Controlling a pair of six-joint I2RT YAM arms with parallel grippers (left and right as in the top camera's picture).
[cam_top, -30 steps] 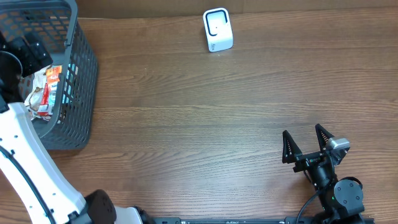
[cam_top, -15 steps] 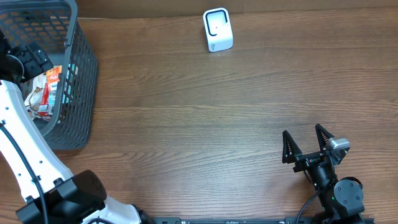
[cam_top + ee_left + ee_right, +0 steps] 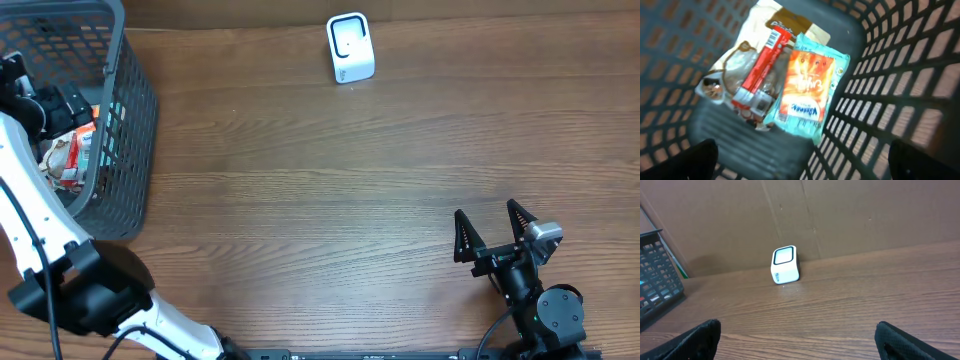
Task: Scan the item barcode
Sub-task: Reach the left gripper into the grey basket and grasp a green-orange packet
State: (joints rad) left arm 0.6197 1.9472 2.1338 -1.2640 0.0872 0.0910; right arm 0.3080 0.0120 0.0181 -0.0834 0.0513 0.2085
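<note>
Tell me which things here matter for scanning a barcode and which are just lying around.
For the job: white scanner, grey basket, orange packet, red packet.
Just there: wooden table, cardboard wall.

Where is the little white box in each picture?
Overhead: the white box stands at the top, just right of the middle.
Left wrist: not in it; this camera looks down into the grey basket.
Right wrist: the white box is left of the middle.
Shared landmark: the grey basket shows in all three, at the far left in the overhead and right wrist views.
</note>
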